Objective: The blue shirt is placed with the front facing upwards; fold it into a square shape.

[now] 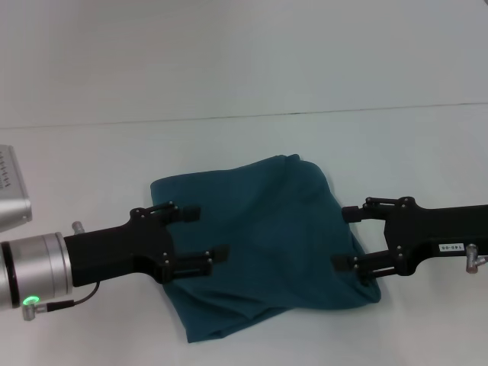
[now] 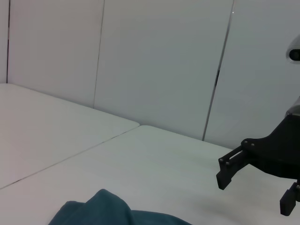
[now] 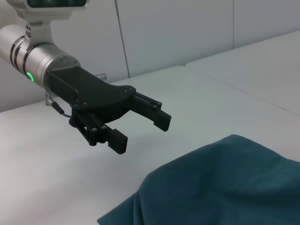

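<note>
The blue shirt [image 1: 267, 244] lies on the white table as a rumpled, roughly square bundle with only plain teal cloth showing. My left gripper [image 1: 202, 235] is at the shirt's left edge, open, with nothing between its fingers. In the right wrist view the left gripper [image 3: 142, 133] hovers above the table beside the shirt [image 3: 225, 183]. My right gripper [image 1: 347, 239] is at the shirt's right edge, also open and holding nothing. The left wrist view shows the right gripper [image 2: 253, 193] beyond a fold of the shirt [image 2: 103, 211].
The silver-grey wrist camera of my left arm shows at the head view's left edge. A seam [image 1: 305, 114] runs across the table behind the shirt. Pale wall panels stand beyond the table.
</note>
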You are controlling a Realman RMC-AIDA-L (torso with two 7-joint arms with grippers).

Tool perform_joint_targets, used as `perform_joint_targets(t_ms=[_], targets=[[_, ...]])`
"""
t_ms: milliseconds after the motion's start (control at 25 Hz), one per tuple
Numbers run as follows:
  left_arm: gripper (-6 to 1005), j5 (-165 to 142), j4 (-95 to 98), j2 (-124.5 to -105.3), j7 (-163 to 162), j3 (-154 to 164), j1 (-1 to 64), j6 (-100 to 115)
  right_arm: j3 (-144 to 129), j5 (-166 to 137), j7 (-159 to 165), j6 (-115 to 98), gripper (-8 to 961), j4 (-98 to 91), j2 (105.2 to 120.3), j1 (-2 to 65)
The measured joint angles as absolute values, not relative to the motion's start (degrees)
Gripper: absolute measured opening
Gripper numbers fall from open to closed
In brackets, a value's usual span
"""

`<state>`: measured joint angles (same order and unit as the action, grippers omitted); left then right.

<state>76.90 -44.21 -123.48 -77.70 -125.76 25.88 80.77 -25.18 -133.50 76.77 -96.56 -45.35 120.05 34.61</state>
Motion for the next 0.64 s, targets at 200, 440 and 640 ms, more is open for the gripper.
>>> perform_joint_targets(t_ms=[200,440,640], targets=[[868,76.9,-44.25,-123.48,-77.7,-125.77,25.94,80.7,-25.22,-133.49,76.76,-96.38,949,-45.35,120.05,34.5],[868,76.9,-44.35,-123.48,-77.7,-125.77,25.99,80.68,-25.23,-133.46,76.56,-96.07,949,-45.35,120.05,34.28],[868,76.9,-44.39,-123.48,-77.7,-125.77,26.01,80.6,-25.21,-133.38,76.41,-95.35,949,-45.35,120.2,34.19]])
